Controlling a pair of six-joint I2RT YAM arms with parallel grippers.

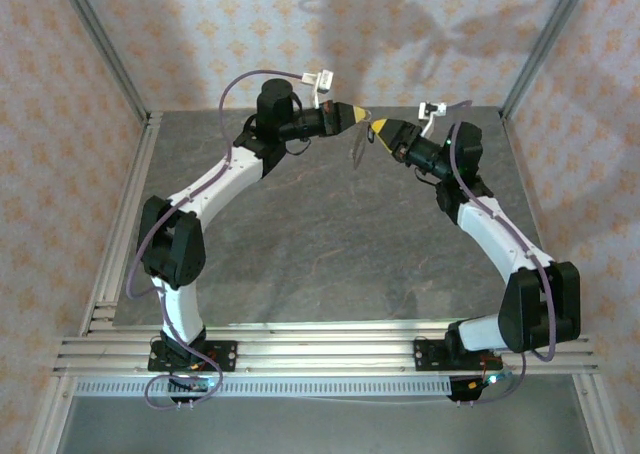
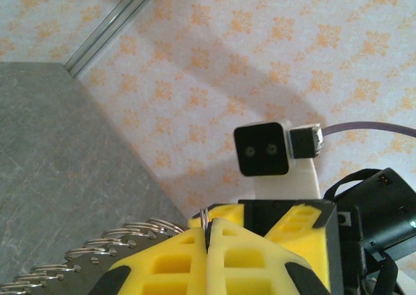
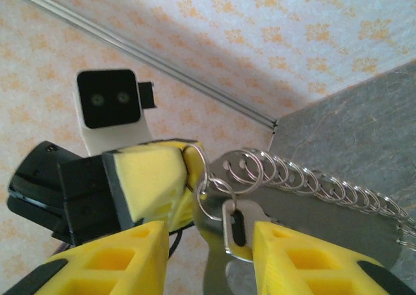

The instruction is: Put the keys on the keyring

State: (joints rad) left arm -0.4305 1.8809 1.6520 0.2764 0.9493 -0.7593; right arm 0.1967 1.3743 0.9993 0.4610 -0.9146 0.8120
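Observation:
My left gripper (image 2: 208, 235) is shut on a thin metal keyring (image 2: 204, 216), whose wire pokes up between the yellow fingers. In the right wrist view that keyring (image 3: 195, 162) sits against the left gripper's fingers (image 3: 146, 178). A smaller ring (image 3: 211, 199) links to it and carries a silvery key (image 3: 237, 229) with a dark slot in its head. My right gripper (image 3: 207, 233) is open, its fingers on either side of the key head, the right finger close to it. In the top view both grippers (image 1: 357, 115) (image 1: 381, 131) meet tip to tip high above the table.
A shiny metal strip (image 3: 325, 197) with a row of several wire rings hangs from the keyring; it also shows in the left wrist view (image 2: 97, 251). The grey table (image 1: 330, 244) lies below, with patterned walls and aluminium posts around it and rails at the near edge.

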